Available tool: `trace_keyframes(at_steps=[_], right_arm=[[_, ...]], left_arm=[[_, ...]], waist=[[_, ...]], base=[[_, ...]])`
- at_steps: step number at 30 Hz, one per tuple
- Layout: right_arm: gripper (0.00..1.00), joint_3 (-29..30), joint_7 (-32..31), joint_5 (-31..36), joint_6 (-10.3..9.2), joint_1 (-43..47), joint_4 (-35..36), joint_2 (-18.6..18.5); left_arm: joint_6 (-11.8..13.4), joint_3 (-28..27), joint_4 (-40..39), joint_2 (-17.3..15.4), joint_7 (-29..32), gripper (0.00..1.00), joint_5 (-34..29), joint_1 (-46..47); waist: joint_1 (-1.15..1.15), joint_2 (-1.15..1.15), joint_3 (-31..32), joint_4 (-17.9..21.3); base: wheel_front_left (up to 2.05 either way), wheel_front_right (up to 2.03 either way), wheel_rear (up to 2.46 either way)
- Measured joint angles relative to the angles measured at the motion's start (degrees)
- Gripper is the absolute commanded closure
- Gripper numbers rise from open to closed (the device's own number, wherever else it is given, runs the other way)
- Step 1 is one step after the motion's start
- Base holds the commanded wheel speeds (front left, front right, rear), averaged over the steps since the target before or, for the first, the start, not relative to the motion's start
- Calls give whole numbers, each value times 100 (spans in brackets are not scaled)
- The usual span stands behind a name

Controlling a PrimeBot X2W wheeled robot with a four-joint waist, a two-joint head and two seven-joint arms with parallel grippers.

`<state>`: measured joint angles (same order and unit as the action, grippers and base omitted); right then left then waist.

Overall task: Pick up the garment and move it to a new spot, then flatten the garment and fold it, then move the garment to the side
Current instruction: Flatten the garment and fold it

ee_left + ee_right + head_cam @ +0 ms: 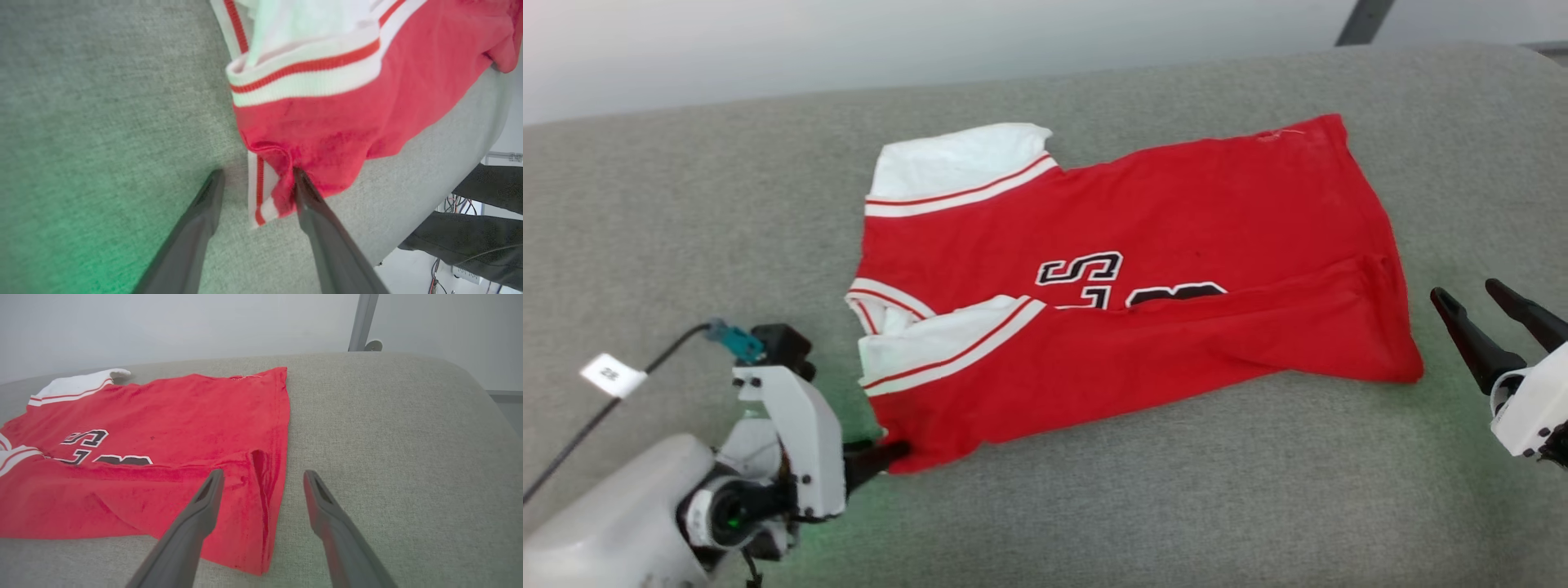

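Observation:
The garment [1143,278], a red jersey with white striped-trim sleeves and black lettering, lies on the grey cushion [1176,506] with its near side folded over. My left gripper [890,451] sits at its near left corner. In the left wrist view the left gripper [257,177] is open, and the striped-trim corner of the garment [327,134] lies between the fingers, one finger touching red fabric. My right gripper [1467,291] stands open just right of the hem, apart from it. In the right wrist view the right gripper [263,477] points along the hem edge of the garment [171,428].
The cushion's rounded edge [449,163] drops off close to the left gripper, with dark shapes [482,237] and cables beyond it. A metal pole [363,322] stands behind the cushion against a pale wall. A tagged cable [613,374] trails from the left wrist.

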<state>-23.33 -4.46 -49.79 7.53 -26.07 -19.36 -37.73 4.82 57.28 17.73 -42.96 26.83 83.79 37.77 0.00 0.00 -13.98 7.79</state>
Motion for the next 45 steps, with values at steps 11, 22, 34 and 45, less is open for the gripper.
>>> trace_keyframes(at_steps=[11, 22, 34, 45], right_arm=[[0, -369, -1272, 101, 0, -13, 121, -321], [7, -744, -2601, 227, 0, -739, -621, -334], [100, -914, -2707, -144, 0, -600, -615, -459], [100, -912, -2771, -441, 0, 386, 204, -968]], left_arm=[[-487, -29, 504, 263, 58, 100, 121, 138], [-669, 36, 582, 686, -187, 100, -190, 430], [-817, 23, 786, 966, -637, 100, -279, 358], [-593, -79, -123, 216, -1042, 100, -182, -539]], waist=[[0, 0, -92, 7], [0, 0, -302, -345], [0, 0, -228, -662], [0, 0, 106, -711]], base=[[0, 0, 0], [0, 0, 0], [0, 0, 0], [0, 0, 0]])
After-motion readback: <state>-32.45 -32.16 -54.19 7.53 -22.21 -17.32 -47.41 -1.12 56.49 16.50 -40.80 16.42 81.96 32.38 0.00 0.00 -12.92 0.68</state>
